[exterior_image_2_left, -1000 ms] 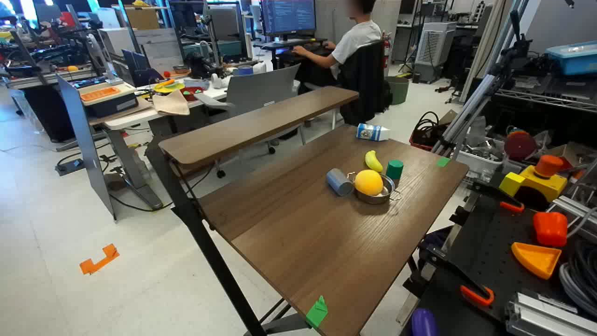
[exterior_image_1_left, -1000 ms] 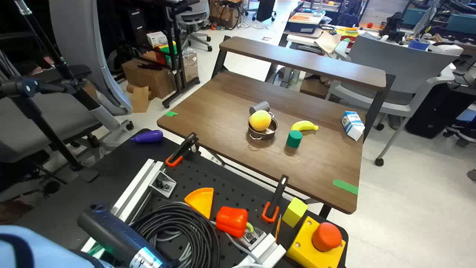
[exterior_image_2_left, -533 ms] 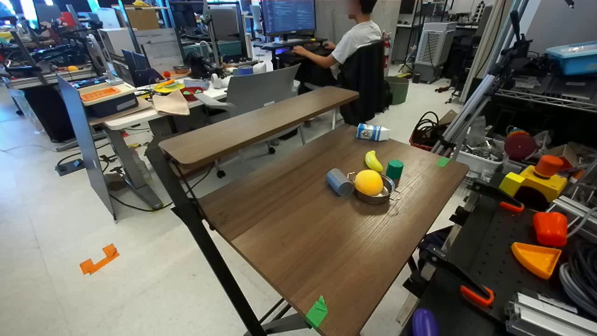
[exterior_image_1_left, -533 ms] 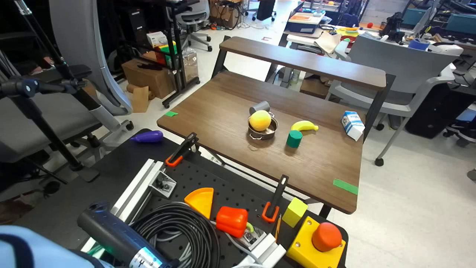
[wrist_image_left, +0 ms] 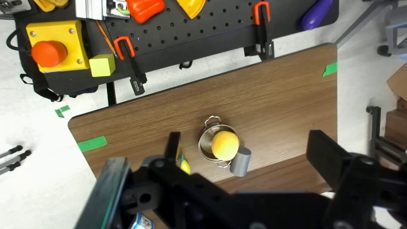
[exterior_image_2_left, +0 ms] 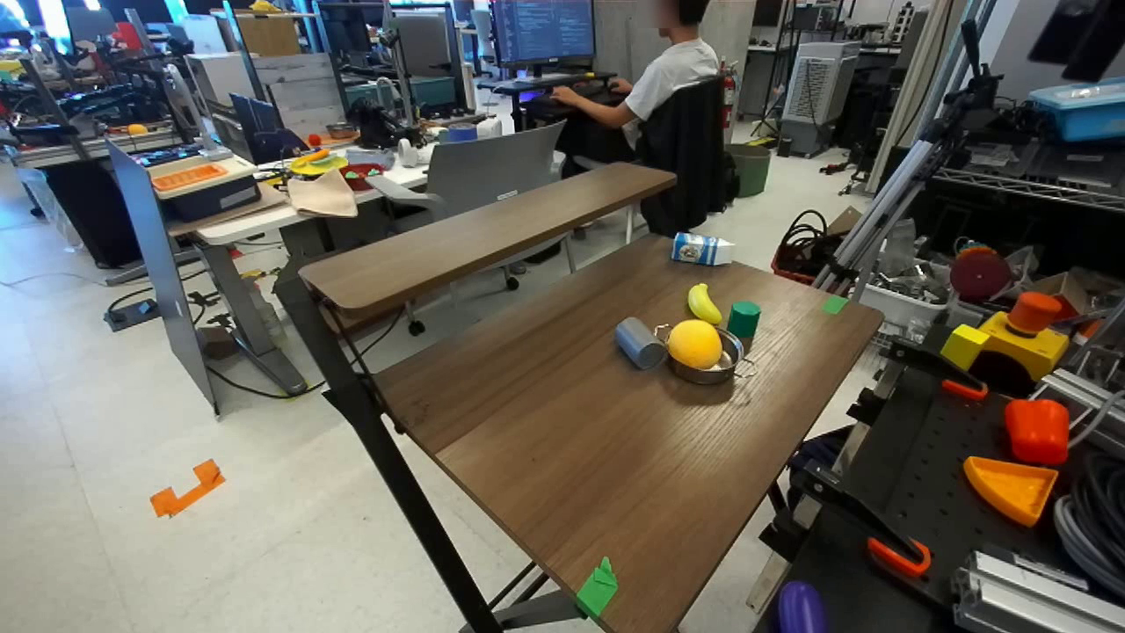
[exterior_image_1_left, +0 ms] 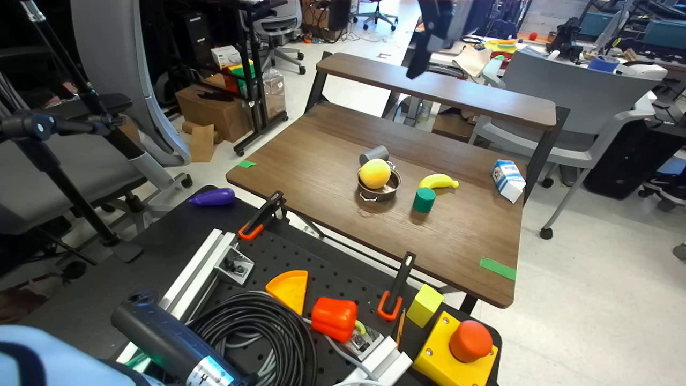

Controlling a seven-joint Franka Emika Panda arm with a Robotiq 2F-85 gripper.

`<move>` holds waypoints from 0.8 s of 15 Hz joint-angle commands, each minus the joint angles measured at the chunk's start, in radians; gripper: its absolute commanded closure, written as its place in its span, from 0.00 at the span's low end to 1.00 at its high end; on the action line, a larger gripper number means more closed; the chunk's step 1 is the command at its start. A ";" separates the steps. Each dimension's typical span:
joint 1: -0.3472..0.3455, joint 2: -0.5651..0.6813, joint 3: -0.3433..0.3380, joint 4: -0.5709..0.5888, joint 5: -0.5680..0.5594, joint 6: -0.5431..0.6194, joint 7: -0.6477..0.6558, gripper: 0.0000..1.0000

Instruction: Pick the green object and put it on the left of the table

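The green object is a short dark green cylinder, upright on the brown table. It also stands there in an exterior view, beside the pot. In the wrist view only a thin sliver of the green object shows; one finger hides the rest. My gripper is wide open with nothing between its fingers, high above the table. Part of the gripper shows at the top edge in an exterior view, and dark arm parts show at the top right corner in an exterior view.
A yellow banana lies close behind the green object. A metal pot holds a yellow ball; a grey cylinder lies against it. A milk carton lies at the far edge. A raised shelf runs along the back.
The gripper has come into view at the top edge in an exterior view, and dark arm parts at the top right corner in an exterior view. The table's objects have not moved.
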 commanded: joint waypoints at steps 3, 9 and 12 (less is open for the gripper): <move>-0.033 0.342 -0.095 0.102 0.075 0.186 -0.041 0.00; -0.015 0.712 -0.082 0.291 0.242 0.291 -0.040 0.00; -0.023 0.864 -0.036 0.386 0.284 0.346 0.003 0.00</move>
